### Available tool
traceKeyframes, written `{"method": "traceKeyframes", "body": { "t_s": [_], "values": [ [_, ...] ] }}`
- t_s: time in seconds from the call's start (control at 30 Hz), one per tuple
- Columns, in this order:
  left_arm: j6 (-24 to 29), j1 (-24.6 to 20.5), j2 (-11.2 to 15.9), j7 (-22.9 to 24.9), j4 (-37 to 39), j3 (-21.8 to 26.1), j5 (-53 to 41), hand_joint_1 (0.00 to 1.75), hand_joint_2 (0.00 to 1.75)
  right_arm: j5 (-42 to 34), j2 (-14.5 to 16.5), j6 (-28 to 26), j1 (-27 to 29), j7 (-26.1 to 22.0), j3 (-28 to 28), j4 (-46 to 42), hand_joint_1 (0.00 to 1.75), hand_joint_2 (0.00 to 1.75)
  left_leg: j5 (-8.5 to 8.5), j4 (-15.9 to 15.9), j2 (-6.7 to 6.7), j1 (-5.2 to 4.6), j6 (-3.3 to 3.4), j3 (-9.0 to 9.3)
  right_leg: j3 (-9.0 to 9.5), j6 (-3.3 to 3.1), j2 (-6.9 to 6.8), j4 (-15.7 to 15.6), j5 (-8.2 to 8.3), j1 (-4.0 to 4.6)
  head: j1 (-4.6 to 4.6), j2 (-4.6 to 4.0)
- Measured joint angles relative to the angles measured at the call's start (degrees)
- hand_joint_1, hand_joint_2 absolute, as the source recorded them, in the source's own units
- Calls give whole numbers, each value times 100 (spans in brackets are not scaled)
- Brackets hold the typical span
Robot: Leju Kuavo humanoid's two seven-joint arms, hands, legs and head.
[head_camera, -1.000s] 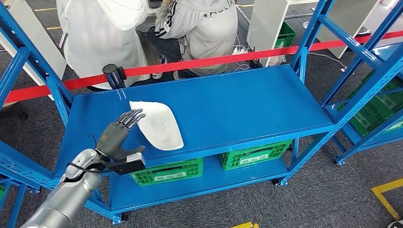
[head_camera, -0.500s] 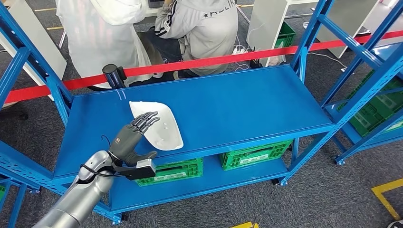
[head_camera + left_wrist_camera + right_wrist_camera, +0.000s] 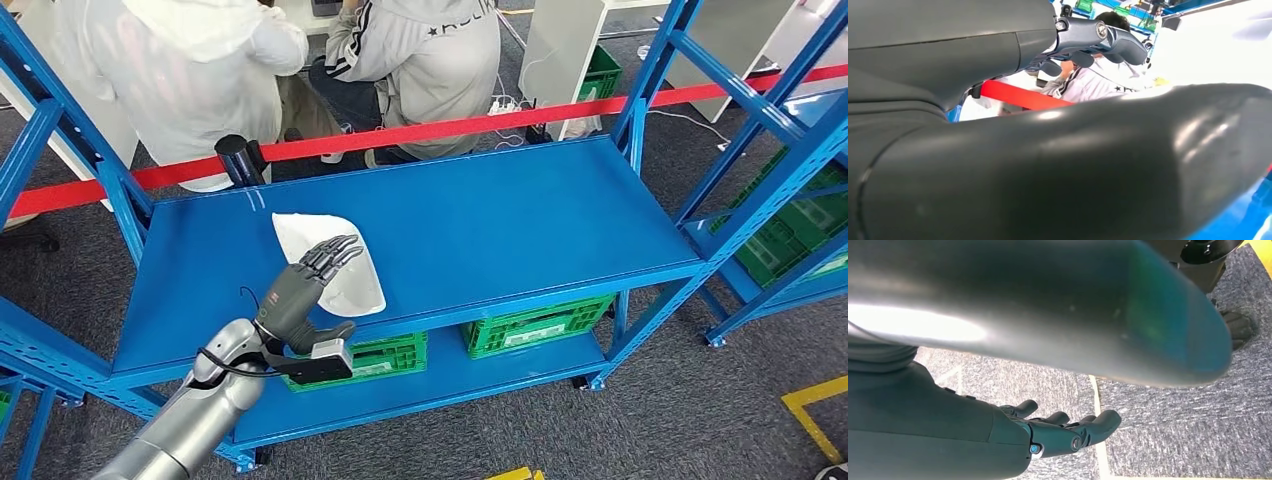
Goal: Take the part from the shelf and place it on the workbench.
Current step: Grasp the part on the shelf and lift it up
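A white, flat, curved part [image 3: 298, 232] lies on the left half of the blue shelf top [image 3: 500, 215]. My left hand [image 3: 300, 290] reaches in from the shelf's front edge. Its dark fingers [image 3: 333, 254] are spread and lie over the middle of the part, and nothing is gripped. Whether they touch the part I cannot tell. In the left wrist view the thick thumb [image 3: 1073, 165] stands apart from the fingers [image 3: 1098, 37]. My right hand [image 3: 998, 430] hangs over grey carpet, empty, with its fingers [image 3: 1073, 432] loosely extended.
A red barrier tape [image 3: 450, 125] on a black post [image 3: 240, 158] runs behind the shelf, with two people beyond it. Green crates [image 3: 530, 325] sit on the lower shelf. Another blue rack [image 3: 780, 170] stands to the right.
My left hand has moved right, from the part's left edge to above its middle. The person in white behind the tape has shifted.
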Motion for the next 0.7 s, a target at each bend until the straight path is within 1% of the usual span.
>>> {"method": "traceKeyframes", "body": {
  "t_s": [0.2,0.4,0.6,0.7],
  "values": [
    [31,-45,-152,187,46,-75,60,0,0,5,0,-2,-2,-21,-11,0,0,0,0,0,-1,0,0,-1,1,0,-1,0,1,0,0,0],
    [77,-114,-276,238,125,-115,76,0,0,13,0,-3,-2,-25,-44,0,0,0,0,0,0,0,0,0,0,0,0,0,0,0,0,0],
    [306,-166,-608,618,346,-265,-185,0,0,89,0,7,-10,-30,-50,0,0,0,-1,0,-2,-1,2,-7,1,0,-3,-1,0,-1,1,0],
    [336,-181,-733,683,499,-349,-220,0,0,126,0,26,-9,-32,-50,0,0,0,-3,0,-1,-2,4,-8,0,0,-1,-1,0,-2,0,0]
  ]
}}
